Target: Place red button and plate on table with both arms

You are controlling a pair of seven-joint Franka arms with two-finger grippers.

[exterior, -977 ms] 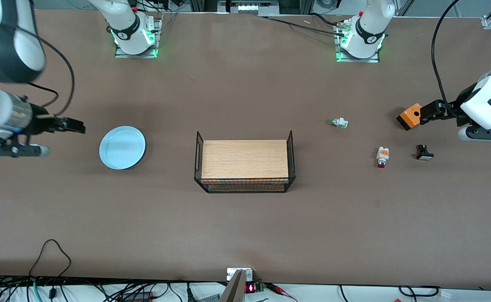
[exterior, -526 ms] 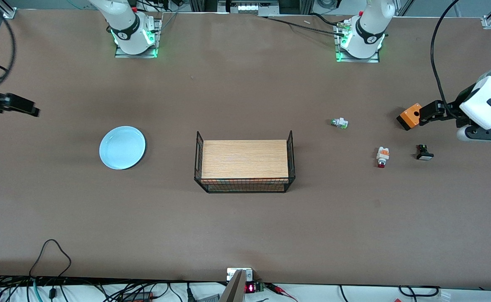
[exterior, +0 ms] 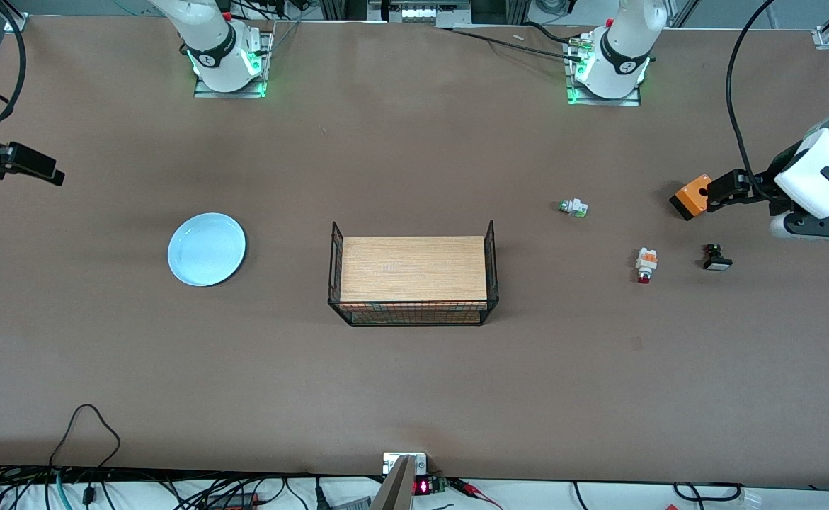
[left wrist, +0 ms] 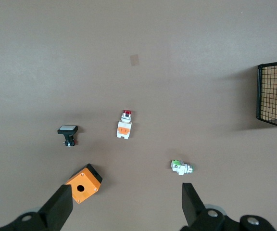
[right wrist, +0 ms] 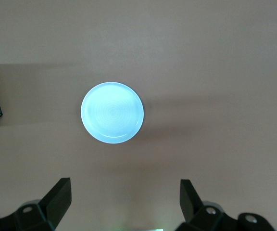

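The light blue plate (exterior: 207,249) lies flat on the brown table (exterior: 414,397) toward the right arm's end; it also shows in the right wrist view (right wrist: 112,112). The red button (exterior: 645,265) lies on its side on the table toward the left arm's end, also in the left wrist view (left wrist: 124,127). My right gripper (exterior: 46,171) (right wrist: 124,202) is open and empty, up over the table's end, apart from the plate. My left gripper (exterior: 722,190) is open and empty, high over the table beside an orange box (exterior: 692,196), apart from the button (left wrist: 126,209).
A wood-topped black wire rack (exterior: 413,278) stands mid-table. Near the red button lie a white-and-green part (exterior: 574,207), a black white-capped button (exterior: 716,258) and the orange box (left wrist: 83,183). Cables run along the table edge nearest the camera.
My right arm has pulled back from beside the plate toward its end of the table, gripper still open. The left arm, plate and button have not moved.
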